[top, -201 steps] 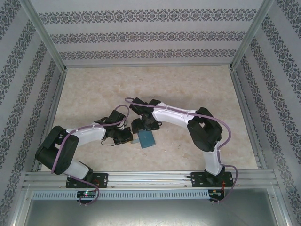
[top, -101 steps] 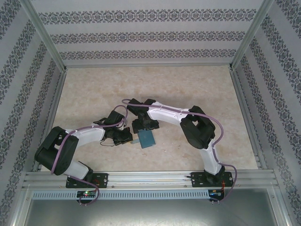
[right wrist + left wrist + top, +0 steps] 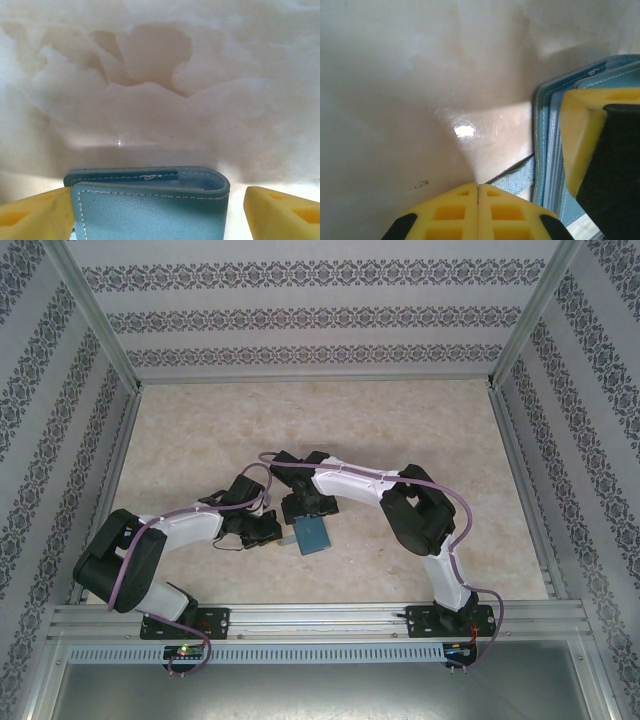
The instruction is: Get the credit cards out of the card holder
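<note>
Folding in over the last second: right arm's elbow has swung left toward centre, while its gripper end has barely moved; left arm and card holder (image 3: 313, 536) have not shifted; reads as the approach ending, grasp not yet made.

Right gripper (image 3: 156, 196) is spread, straddling the holder's folded end; one finger (image 3: 35, 212) touches the holder's edge, the other (image 3: 282, 210) stands clear of it. Left gripper (image 3: 527, 152) is shut, not spread; its two fingers sit together at the tab strap (image 3: 515, 181).

Holder lies flat on the table (image 3: 200, 440), near centre, between the two wrists, folded shut; credit cards judged to be inside, so nothing extracted; opening the flap is likely the step in hand.

Obstacles: both grippers crowd the same small spot, collision risk; thin cover lying flush, hard to get a pad under.

Elsewhere: patterned walls (image 3: 320, 310) and aluminium rail (image 3: 320, 618), well apart from the work.
</note>
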